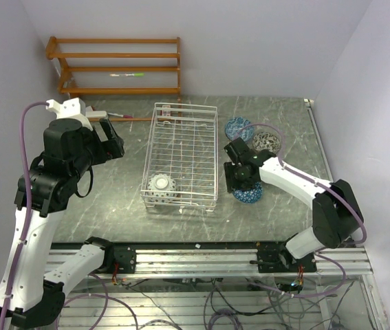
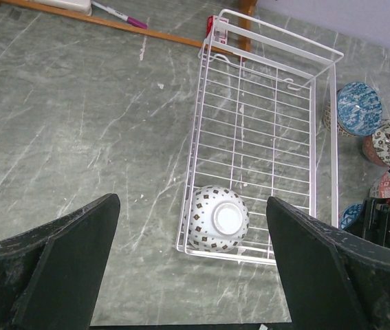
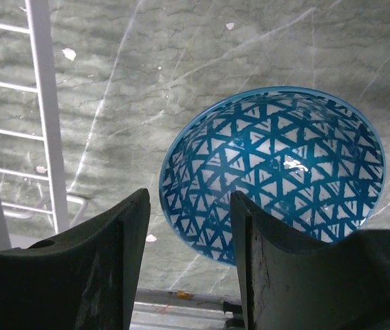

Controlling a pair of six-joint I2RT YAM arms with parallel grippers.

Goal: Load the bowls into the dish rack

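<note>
The white wire dish rack (image 1: 193,117) stands mid-table and also shows in the left wrist view (image 2: 263,89). One pale dotted bowl (image 1: 160,185) lies upside down in its near left corner (image 2: 217,218). My right gripper (image 1: 241,184) is open, its jaws astride the near left rim of a blue triangle-patterned bowl (image 3: 277,168) (image 1: 250,195) standing right of the rack. A blue bowl (image 1: 238,128), a grey-white bowl (image 1: 266,141) and a pinkish bowl (image 2: 386,184) stand further back. My left gripper (image 2: 191,275) (image 1: 114,146) is open and empty, high above the table left of the rack.
An orange wooden slatted shelf (image 1: 119,65) stands at the back left against the wall, with a pink pen (image 2: 119,14) and a wooden strip (image 2: 112,22) near it. A metal rail (image 1: 201,258) runs along the near edge. Walls close in at the back and right.
</note>
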